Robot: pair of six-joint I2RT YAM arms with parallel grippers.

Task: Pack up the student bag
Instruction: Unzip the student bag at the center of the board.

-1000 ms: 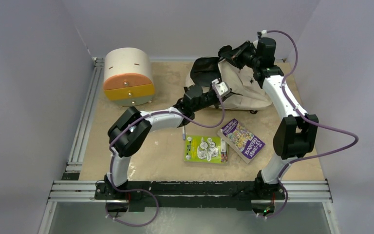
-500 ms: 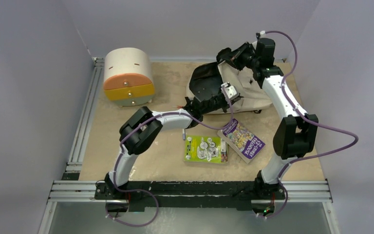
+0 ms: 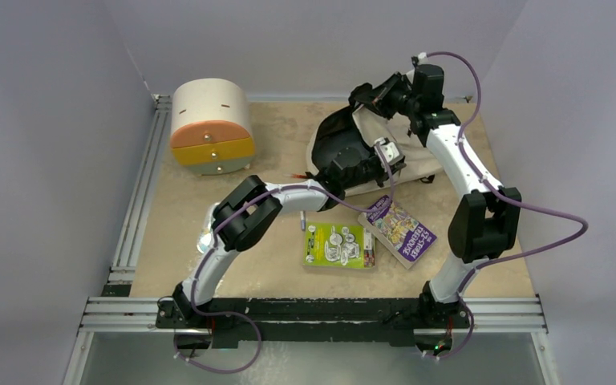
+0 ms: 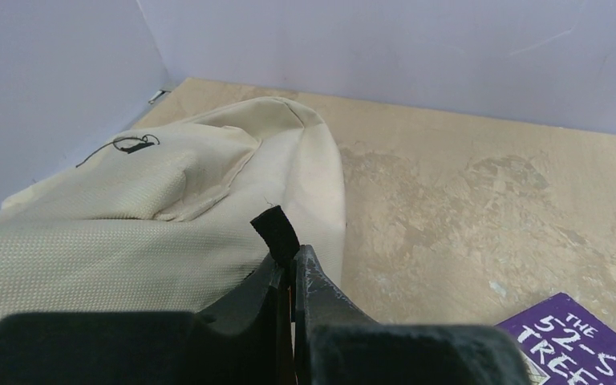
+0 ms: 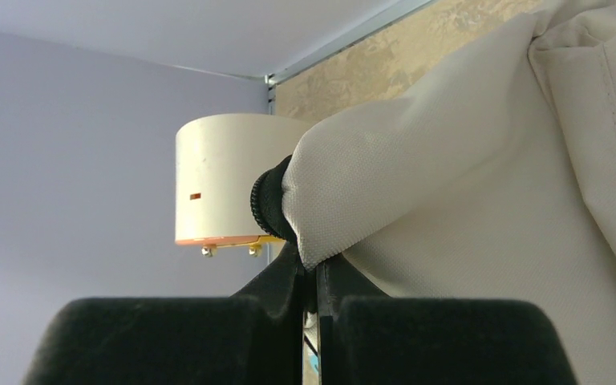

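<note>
At the back of the table (image 3: 273,210), just right of center, top view, the student bag (image 3: 411,160) lies with its black mouth agape. Left wrist view: the left gripper (image 4: 293,258) pinches a black tab (image 4: 275,228) on the bag; a purple book (image 4: 577,345) reads "THE 52-ST", "TREE". Right wrist view: the right gripper (image 5: 313,269) pinches the bag's beige rim.

Bag: on my feed the student bag (image 3: 414,163) is cream-beige with a fine woven grain, and black inside its mouth.
Drawer box: I see the drawer box (image 3: 208,120) with a cream shell, an orange front above a yellow one.
Books: the green book (image 3: 338,245) is bright green with pale drawings. The purple book (image 3: 399,228) has white lettering.
Table: the table (image 3: 208,208) is mottled tan.
Grippers: I read the left gripper (image 4: 293,257) and the right gripper (image 5: 314,269) as black.
Cables: the cables (image 3: 545,212) are purple.
</note>
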